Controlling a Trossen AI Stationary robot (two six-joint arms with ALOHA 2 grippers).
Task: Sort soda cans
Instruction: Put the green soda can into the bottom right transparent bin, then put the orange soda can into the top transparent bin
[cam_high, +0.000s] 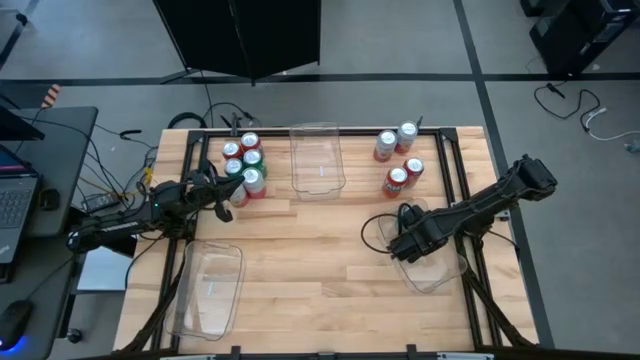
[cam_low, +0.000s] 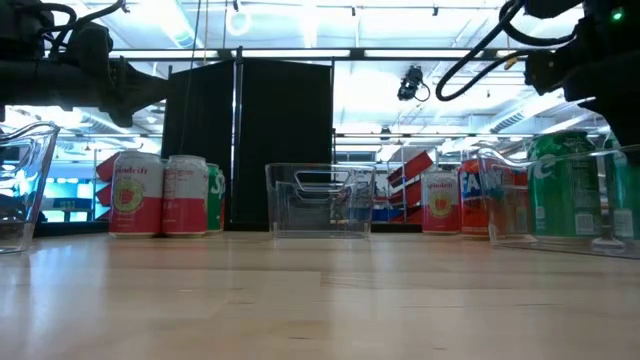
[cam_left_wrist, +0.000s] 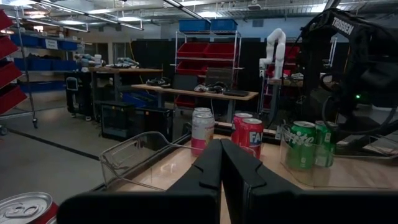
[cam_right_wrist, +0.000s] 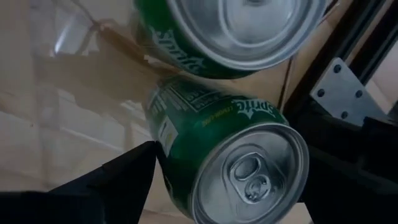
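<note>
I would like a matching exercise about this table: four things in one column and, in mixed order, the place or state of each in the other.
Things:
1. left gripper
2. right gripper
3. middle clear bin
4. two Sprite cans

Places or states:
A. no can inside, at the table's far edge
B. upright inside the right-hand bin
C. fingers shut on nothing, beside the left group of cans
D. over the right-hand bin

Pairs: 1-C, 2-D, 3-A, 4-B
</note>
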